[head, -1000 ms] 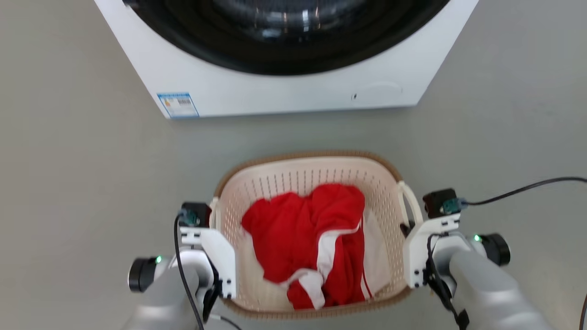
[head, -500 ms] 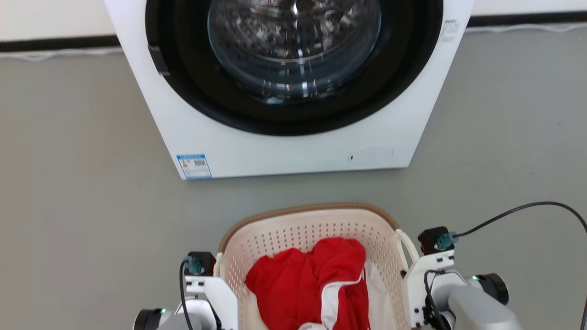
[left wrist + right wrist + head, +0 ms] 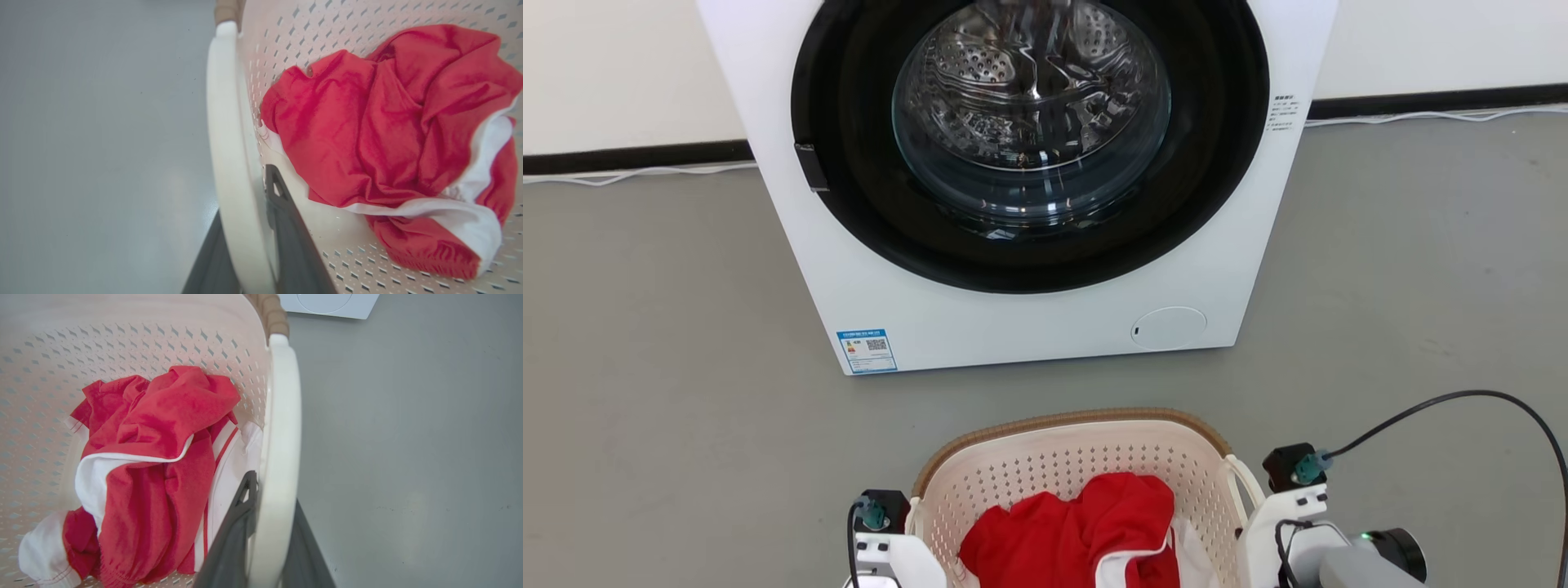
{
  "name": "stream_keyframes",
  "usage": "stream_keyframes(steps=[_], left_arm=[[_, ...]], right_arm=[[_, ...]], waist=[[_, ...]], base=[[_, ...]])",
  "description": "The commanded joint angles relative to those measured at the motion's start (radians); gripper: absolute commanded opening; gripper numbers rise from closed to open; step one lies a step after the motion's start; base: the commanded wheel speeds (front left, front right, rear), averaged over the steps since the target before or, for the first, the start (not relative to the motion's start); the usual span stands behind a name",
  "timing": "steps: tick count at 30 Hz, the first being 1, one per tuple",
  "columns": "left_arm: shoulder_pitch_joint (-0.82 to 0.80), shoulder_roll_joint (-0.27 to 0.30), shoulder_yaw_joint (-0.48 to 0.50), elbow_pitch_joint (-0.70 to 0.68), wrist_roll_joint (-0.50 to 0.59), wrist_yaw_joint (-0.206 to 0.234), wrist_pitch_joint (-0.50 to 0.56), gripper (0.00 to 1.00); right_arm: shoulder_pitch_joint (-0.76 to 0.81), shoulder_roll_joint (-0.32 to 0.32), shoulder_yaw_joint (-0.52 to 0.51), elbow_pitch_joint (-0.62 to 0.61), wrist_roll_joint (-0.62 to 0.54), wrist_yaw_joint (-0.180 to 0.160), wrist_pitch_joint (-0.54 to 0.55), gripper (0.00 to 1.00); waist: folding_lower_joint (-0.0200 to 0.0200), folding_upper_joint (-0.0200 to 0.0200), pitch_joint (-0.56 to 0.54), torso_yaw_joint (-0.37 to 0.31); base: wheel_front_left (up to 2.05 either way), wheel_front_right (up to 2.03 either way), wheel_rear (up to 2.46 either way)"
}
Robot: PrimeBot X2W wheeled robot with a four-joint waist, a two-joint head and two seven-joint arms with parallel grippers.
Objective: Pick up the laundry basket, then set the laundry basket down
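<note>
The basket (image 3: 1062, 420) is at the bottom of the head view, in front of the washer (image 3: 1029, 327). Grey floor (image 3: 645, 367) lies between them. I cannot tell if the basket touches the floor. In the basket lies a crumpled red cloth (image 3: 1078, 531) with white edges. The washer's round glass door is shut, and a shiny metal drum shows behind it.

The left claw (image 3: 245, 194) is on the basket's left handle (image 3: 222, 122). One dark finger (image 3: 282, 212) is inside the loop, next to the wall full of holes. The other finger is outside, low down. The two are squeezed close on the white loop and hold it. The cloth lies just beside the inner finger.

The right claw (image 3: 273, 490) grips the right handle (image 3: 282, 416) the same way, one finger in and one out, tight on the loop. Its pale arm comes in at the lower right of the head view. A black cable (image 3: 1462, 400) curves over the floor from it.
</note>
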Motion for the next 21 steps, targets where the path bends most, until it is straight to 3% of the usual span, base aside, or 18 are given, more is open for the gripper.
stream_keyframes(steps=[1, 21], left_arm=[[-0.014, 0.019, 0.003, -0.02, -0.005, -0.003, -0.01, 0.0], [-0.017, 0.019, -0.048, -0.027, -0.039, 0.001, -0.013, 0.0]], right_arm=[[0.0, 0.004, 0.03, -0.028, 0.004, 0.008, 0.001, 0.0], [0.008, 0.004, 0.073, -0.021, 0.054, 0.008, -0.004, 0.0]], waist=[[0.0001, 0.0, -0.005, -0.002], [0.0001, 0.0, -0.016, 0.0]], base=[[0.0, 0.0, 0.0], [0.0, 0.0, 0.0]])
